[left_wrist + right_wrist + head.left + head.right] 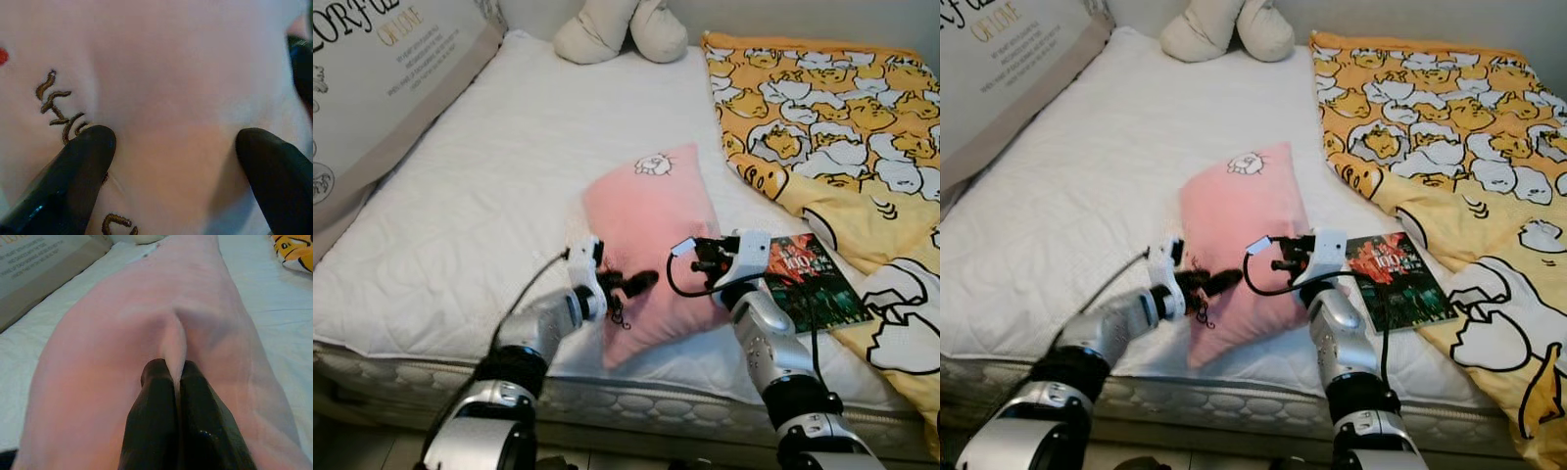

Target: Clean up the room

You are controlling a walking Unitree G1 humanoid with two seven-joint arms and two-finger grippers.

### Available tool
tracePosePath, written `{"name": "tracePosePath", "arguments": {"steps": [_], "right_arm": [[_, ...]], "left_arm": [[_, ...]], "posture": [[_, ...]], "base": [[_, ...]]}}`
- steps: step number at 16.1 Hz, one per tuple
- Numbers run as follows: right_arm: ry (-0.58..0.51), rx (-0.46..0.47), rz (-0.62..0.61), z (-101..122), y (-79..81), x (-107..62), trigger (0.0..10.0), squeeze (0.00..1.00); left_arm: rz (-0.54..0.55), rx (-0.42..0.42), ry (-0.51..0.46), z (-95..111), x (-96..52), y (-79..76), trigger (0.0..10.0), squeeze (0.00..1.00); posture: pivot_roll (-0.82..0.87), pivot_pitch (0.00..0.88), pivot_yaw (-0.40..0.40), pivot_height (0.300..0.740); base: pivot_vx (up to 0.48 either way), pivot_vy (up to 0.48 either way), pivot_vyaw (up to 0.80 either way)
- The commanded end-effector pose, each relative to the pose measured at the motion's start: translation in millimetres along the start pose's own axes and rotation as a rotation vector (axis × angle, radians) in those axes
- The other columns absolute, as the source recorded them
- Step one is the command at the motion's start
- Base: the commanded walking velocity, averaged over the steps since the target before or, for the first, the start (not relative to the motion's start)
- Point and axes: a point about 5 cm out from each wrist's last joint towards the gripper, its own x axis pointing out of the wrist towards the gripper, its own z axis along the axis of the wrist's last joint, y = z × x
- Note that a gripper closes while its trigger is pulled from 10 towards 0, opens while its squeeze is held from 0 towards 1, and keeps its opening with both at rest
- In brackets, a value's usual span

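right gripper [177, 377]: pinching pillow [651, 225] fold | left gripper [171, 147]: jaws wide against pillow | book [808, 281] beside right, near bed [489, 196] edge

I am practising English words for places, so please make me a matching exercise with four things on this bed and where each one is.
Things:
1. pillow
2. book
3. blanket
4. plush toy

Places:
A. at the head of the bed
B. spread over the bed's right side
C. in the middle, pinched by the right gripper
D. flat near the front edge, beside the blanket

Pairs: 1-C, 2-D, 3-B, 4-A
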Motion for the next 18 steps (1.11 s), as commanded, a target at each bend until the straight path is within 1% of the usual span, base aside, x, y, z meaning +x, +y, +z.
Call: {"name": "tracePosePath", "arguments": {"steps": [1, 2, 3, 5, 7, 8, 9, 10, 11, 12, 13, 14, 15, 16, 17, 18], "right_arm": [[-0.019, 0.025, 0.005, 5, 2.5, 4.0, 0.0, 0.00], [-0.019, 0.032, 0.001, 5, 1.9, 4.0, 0.0, 0.00], [-0.020, 0.035, 0.000, 5, 1.8, 4.0, 0.0, 0.00], [-0.022, 0.046, -0.005, 5, 0.9, 3.9, 0.0, 0.00], [-0.021, 0.049, -0.007, 5, 0.7, 4.1, 0.0, 0.00], [-0.022, 0.052, -0.008, 5, 0.6, 3.9, 0.0, 0.00], [-0.022, 0.053, -0.009, 4, 0.2, 3.6, 0.0, 0.00], [-0.023, 0.054, -0.014, 4, -0.6, 3.0, 0.0, 0.00], [-0.025, 0.059, -0.024, 3, -3.0, 1.6, 0.0, 0.00], [-0.026, 0.064, -0.030, 3, -4.0, 0.9, 0.0, 0.00], [-0.024, 0.069, -0.035, 2, -5.1, 0.3, 0.0, 0.00], [-0.023, 0.069, -0.036, 1, -5.3, 0.2, 0.0, 0.00], [-0.021, 0.071, -0.037, 1, -5.7, 0.1, 0.0, 0.00], [-0.019, 0.072, -0.036, 1, -5.7, 0.2, 0.0, 0.00], [-0.018, 0.071, -0.035, 1, -5.9, 0.4, 0.0, 0.00], [-0.017, 0.070, -0.035, 1, -6.0, 0.4, 0.0, 0.00]], "left_arm": [[0.037, -0.003, 0.056, -12, 1.0, 3.7, 10.0, 0.00], [0.040, -0.022, 0.082, -18, 4.1, 0.6, 10.0, 0.00], [0.029, -0.038, 0.087, -20, 7.2, -3.7, 10.0, 0.00], [-0.012, -0.089, 0.071, -17, 13.6, -14.0, 10.0, 0.00], [-0.023, -0.085, 0.059, -15, 16.8, -18.4, 10.0, 0.00], [-0.033, -0.057, 0.046, -11, 17.0, -19.8, 10.0, 0.00], [-0.034, -0.045, 0.038, -7, 15.3, -18.2, 10.0, 0.00], [-0.028, -0.036, 0.026, 0, 10.5, -12.7, 10.0, 0.00], [0.005, -0.041, -0.006, 12, -4.1, 4.2, 10.0, 0.00], [0.030, -0.043, -0.020, 17, -12.9, 14.2, 10.0, 0.00], [0.070, -0.027, -0.039, 22, -25.4, 28.1, 10.0, 0.00], [0.081, -0.010, -0.042, 23, -29.5, 32.2, 10.0, 0.00], [0.108, 0.061, -0.039, 24, -40.1, 42.4, 10.0, 0.00], [0.138, 0.133, -0.003, 20, -48.4, 51.0, 10.0, 0.00], [0.184, 0.244, 0.059, 13, -55.5, 59.4, 10.0, 0.00], [0.204, 0.300, 0.086, 10, -58.4, 62.5, 10.0, 0.00]], "posture": [[0.05, 0.000, 0.008, 0.740], [0.04, 0.000, 0.010, 0.740], [0.04, 0.000, 0.012, 0.740], [0.04, 0.000, 0.012, 0.740], [0.04, 0.000, 0.014, 0.740], [0.04, 0.000, 0.015, 0.740], [0.04, 0.001, 0.017, 0.740], [0.04, 0.002, 0.020, 0.740], [0.04, 0.003, 0.024, 0.740], [0.04, 0.003, 0.025, 0.740], [0.05, 0.006, 0.024, 0.740], [0.05, 0.006, 0.024, 0.740], [0.05, 0.007, 0.020, 0.740], [0.06, 0.007, 0.018, 0.740], [0.06, 0.005, 0.016, 0.740], [0.06, 0.005, 0.016, 0.740]], "base": [[0.000, 0.000, 0.00], [0.000, 0.000, 0.00], [0.000, 0.000, 0.00], [0.000, 0.000, 0.00], [0.000, 0.000, 0.00], [0.000, 0.000, 0.00], [0.000, 0.000, 0.00], [0.000, 0.000, 0.00], [0.000, 0.000, 0.00], [0.000, 0.000, 0.00], [0.000, 0.000, 0.00], [0.000, 0.000, 0.00], [0.000, 0.000, 0.00], [0.000, 0.000, 0.00], [0.000, 0.000, 0.00], [0.000, 0.000, 0.00]]}}
